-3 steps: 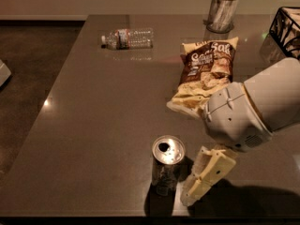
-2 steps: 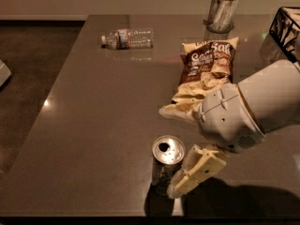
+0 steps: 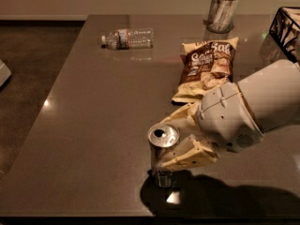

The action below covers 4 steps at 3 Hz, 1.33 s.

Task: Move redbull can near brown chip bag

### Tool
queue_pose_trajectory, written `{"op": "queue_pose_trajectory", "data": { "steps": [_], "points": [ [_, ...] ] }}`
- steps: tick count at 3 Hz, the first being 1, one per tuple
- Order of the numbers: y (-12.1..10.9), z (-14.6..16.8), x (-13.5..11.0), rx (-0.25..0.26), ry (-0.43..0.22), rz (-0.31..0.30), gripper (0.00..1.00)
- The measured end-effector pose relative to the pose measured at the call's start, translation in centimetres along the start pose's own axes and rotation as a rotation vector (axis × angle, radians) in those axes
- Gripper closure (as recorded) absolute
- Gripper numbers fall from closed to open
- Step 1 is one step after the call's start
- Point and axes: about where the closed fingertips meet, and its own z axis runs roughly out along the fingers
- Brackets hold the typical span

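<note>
Your gripper is low at the table's near edge, set around the can. You cannot tell whether it has clamped on the can or merely brackets it. The can stands upright on the table, with nothing to show it has been lifted. The bag lies flat further back and to the right, apart from the can with bare table between. So judge the reach done and the grasp unconfirmed. You have yet to make sure of the can, carry it back toward the bag, set it down beside it and let go.
</note>
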Motion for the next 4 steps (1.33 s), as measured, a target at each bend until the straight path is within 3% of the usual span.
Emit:
{"op": "queue_pose_trajectory", "data": {
  "steps": [1,2,4],
  "points": [
    [-0.3,-1.1,-0.9,0.017,-0.021,-0.003,0.77],
    [-1.8,-3.2,-1.5,0.084,-0.015,-0.007,0.99],
    [-9.0,-9.9,0.1,0.311,0.014,0.024,1.00]
  ]
}}
